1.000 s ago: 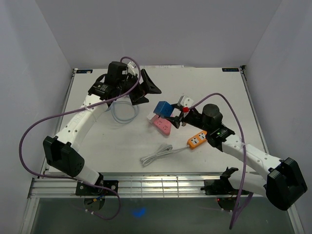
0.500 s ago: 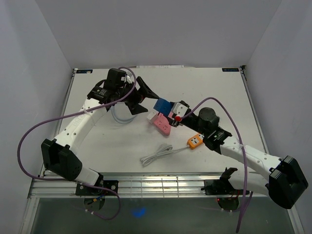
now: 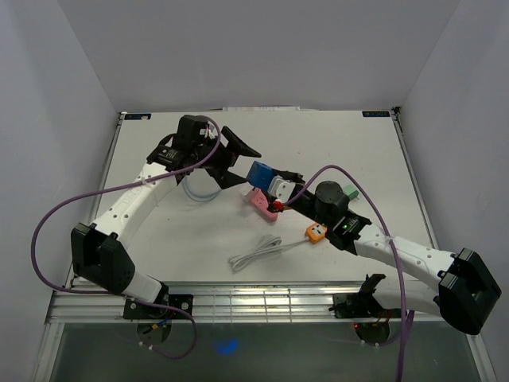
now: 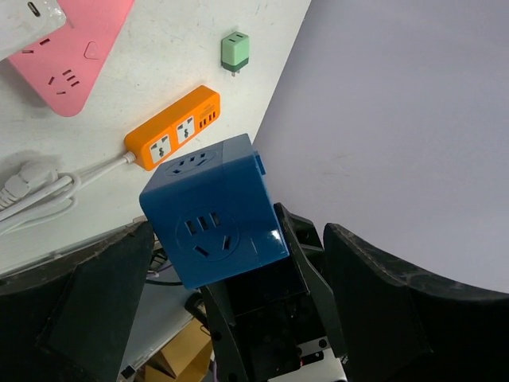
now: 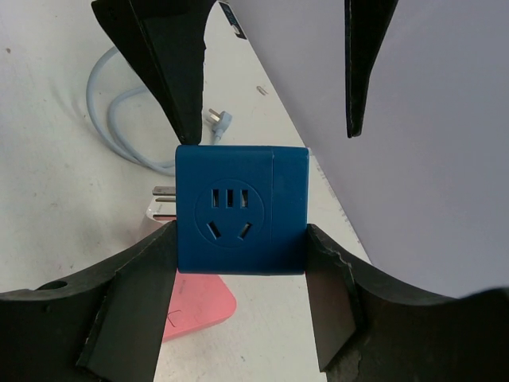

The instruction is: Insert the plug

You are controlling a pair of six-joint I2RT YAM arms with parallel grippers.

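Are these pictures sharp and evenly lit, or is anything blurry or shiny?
Top view: soft, even light, only faint shadows on the table. Left wrist view: blue cube sharp, a small glint on its lower edge. Right wrist view: cube sharp, fingers gripping it dark, little detail.

1. The right gripper [image 5: 241, 239] is closed on a blue socket cube [image 5: 241, 208], one dark finger [image 5: 135, 302] pressed against each side.
2. The cube's near face shows one socket with slotted holes.
3. Above the cube, the left gripper [image 5: 269, 134] hangs with its two black fingers spread wide, not touching it.
4. On the worktop [image 5: 48, 199] lies a looped pale blue cable [image 5: 111, 135].
5. A white plug [image 5: 159, 203] with metal prongs peeks out at the cube's left edge.
6. Part of a pink power strip [image 5: 199, 314] shows below the cube.
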